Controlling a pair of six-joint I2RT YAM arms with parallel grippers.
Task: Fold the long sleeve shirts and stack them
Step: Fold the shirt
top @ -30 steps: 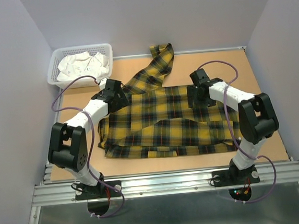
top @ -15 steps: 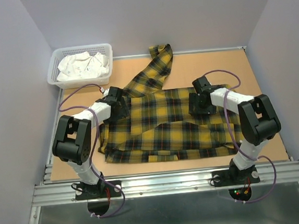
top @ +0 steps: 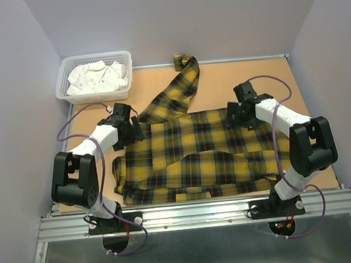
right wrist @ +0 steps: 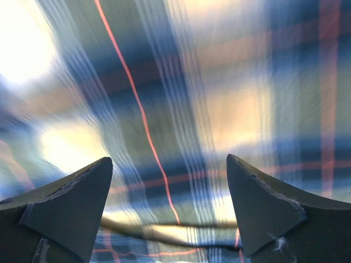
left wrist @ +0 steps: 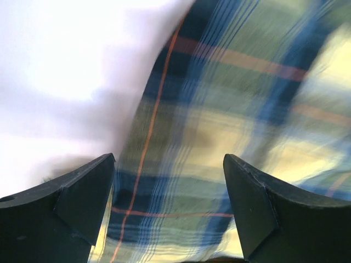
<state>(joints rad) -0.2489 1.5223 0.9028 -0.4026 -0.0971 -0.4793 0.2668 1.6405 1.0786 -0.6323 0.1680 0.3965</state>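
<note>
One long sleeve shirt (top: 196, 157), yellow plaid with dark bands and thin red lines, lies spread across the table, its lower part folded up over the body. One sleeve (top: 178, 88) trails off toward the back wall. My left gripper (top: 131, 130) hovers low over the shirt's far left corner, jaws wide open. My right gripper (top: 235, 115) is over the far right corner, also open. In the left wrist view the gripper (left wrist: 169, 159) has blurred plaid cloth (left wrist: 219, 109) below it. The right wrist view shows that gripper (right wrist: 169, 158) over plaid (right wrist: 181, 82) and a fabric edge.
A white plastic basket (top: 62, 92) holding crumpled white cloth (top: 97, 77) stands at the back left corner. Grey walls close in the table on three sides. Bare brown tabletop (top: 250, 75) shows behind the shirt and to its right.
The left arm swung outward and its gripper moved left and nearer. The right gripper shifted slightly right. The shirt's far edge and the sleeve end shifted a little.
</note>
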